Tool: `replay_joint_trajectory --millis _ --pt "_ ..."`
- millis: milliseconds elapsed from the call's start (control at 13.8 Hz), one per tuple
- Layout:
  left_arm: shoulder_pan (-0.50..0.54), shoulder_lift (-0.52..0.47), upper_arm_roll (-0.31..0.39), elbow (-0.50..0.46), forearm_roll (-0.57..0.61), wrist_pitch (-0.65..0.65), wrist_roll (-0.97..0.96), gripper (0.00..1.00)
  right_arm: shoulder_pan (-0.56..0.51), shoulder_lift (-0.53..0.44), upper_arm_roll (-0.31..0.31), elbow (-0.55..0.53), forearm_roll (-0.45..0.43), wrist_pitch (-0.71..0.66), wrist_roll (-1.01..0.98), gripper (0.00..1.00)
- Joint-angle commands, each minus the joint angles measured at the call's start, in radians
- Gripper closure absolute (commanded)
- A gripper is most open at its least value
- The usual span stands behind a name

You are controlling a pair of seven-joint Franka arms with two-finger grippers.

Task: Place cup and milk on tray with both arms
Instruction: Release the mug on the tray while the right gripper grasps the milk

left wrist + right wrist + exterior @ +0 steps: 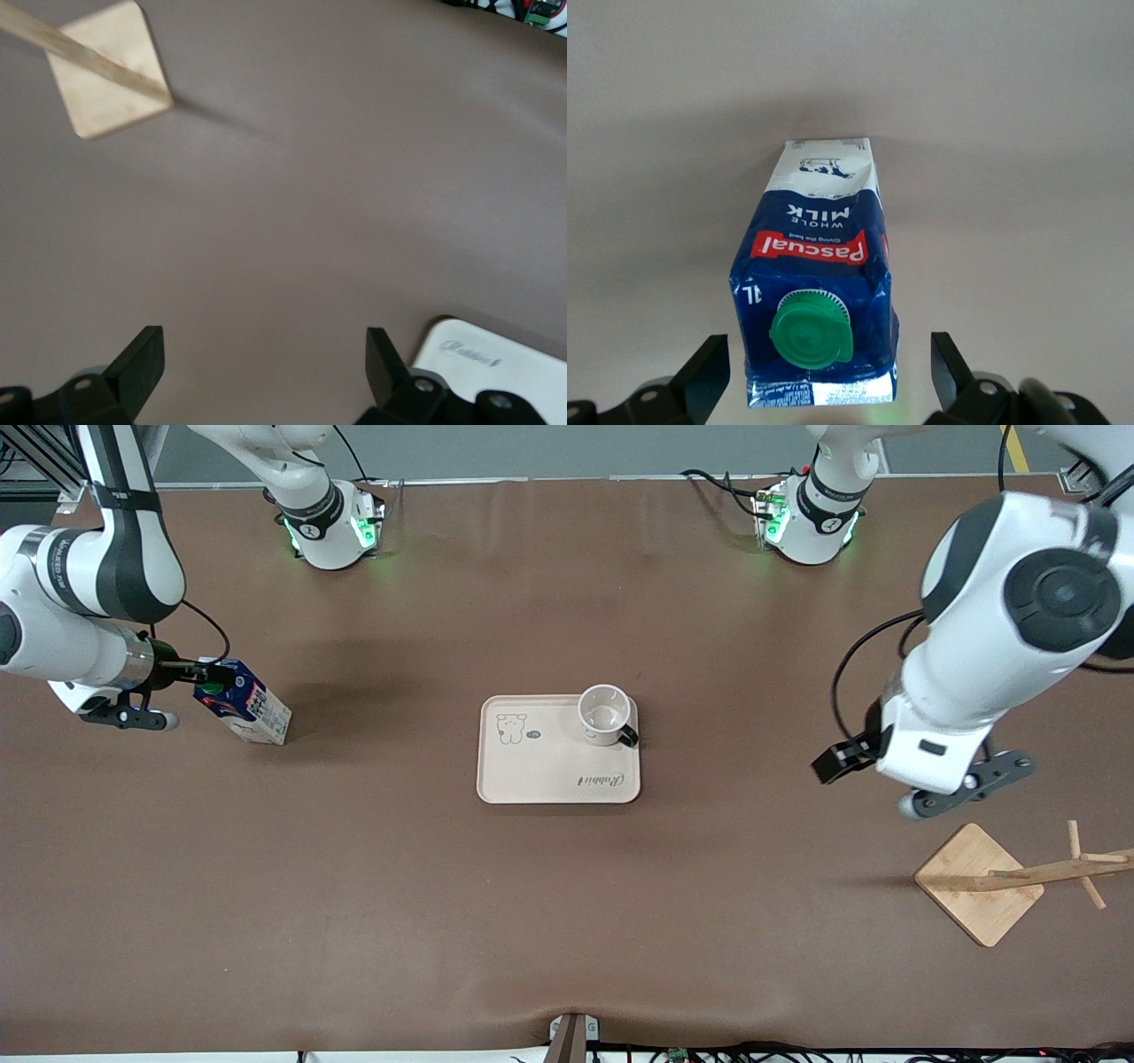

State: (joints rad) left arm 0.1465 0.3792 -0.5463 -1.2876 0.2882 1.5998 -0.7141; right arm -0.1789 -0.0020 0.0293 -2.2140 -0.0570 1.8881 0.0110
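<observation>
Brown matting covers the whole table (372, 886), and on it sit two arms, one tray, one wooden stand, one milk carton and one cup.

Both arms are white with black joints. The left arm (992, 655) bends down from its base and holds its wrist over bare table at its own end, between the tray and the stand; the left gripper (264, 363) has its fingers spread wide with nothing between them. The right arm (80, 611) reaches low at its end of the table, its wrist level with the carton's top; the right gripper (830, 372) is spread wide too, one finger on each side of the gable, not touching it.

The tray (540, 766), cream with rounded corners, a bear drawing and script, lies mid-table. The stand (979, 881) has a square wooden base and an upright post with pegs, nearer the camera than the left gripper.

The milk (246, 704) stands on the table, well apart from the tray: dark blue, green cap, red and white print, pale lower sides.

The cup (605, 714), white with a black handle, stands upright in the tray's corner.
</observation>
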Motion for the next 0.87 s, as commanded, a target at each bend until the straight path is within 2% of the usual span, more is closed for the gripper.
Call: replay_joint_trajectory --millis 0,73,218,436,509,581,654,726,799 --pt "0.079 -0.08 -0.004 -0.035 0.008 -0.038 0.164 0.0 -0.013 -0.024 0.017 -0.045 -0.003 0.022 0.03 0.0" --pt "0.085 -0.109 0.0 -0.035 0.003 -0.053 0.22 0.0 -0.013 -0.024 0.017 -0.05 -0.003 0.026 0.032 0.0" --pt "0.068 -0.184 0.079 -0.067 -0.036 -0.073 0.359 0.0 -0.011 -0.023 0.017 -0.07 -0.003 0.051 0.037 0.0" --pt "-0.045 -0.313 0.305 -0.171 -0.177 -0.077 0.487 0.0 -0.001 -0.023 0.017 -0.091 -0.003 0.075 0.04 0.0" --pt "-0.082 -0.353 0.354 -0.206 -0.191 -0.078 0.505 0.0 0.01 -0.021 0.017 -0.092 -0.003 0.078 0.038 0.27" --pt "-0.106 -0.385 0.385 -0.24 -0.195 -0.078 0.528 0.0 0.025 -0.021 0.017 -0.089 -0.003 0.079 0.038 0.63" --pt "-0.142 -0.413 0.428 -0.268 -0.196 -0.077 0.551 0.0 0.032 -0.021 0.017 -0.085 -0.003 0.075 0.04 0.88" --pt "-0.194 -0.437 0.483 -0.297 -0.202 -0.075 0.565 0.0 0.038 -0.021 0.018 -0.081 -0.003 0.068 0.04 1.0" --pt "-0.238 -0.46 0.53 -0.326 -0.217 -0.069 0.565 0.0 0.061 -0.022 0.02 -0.066 -0.003 0.045 0.041 1.0"
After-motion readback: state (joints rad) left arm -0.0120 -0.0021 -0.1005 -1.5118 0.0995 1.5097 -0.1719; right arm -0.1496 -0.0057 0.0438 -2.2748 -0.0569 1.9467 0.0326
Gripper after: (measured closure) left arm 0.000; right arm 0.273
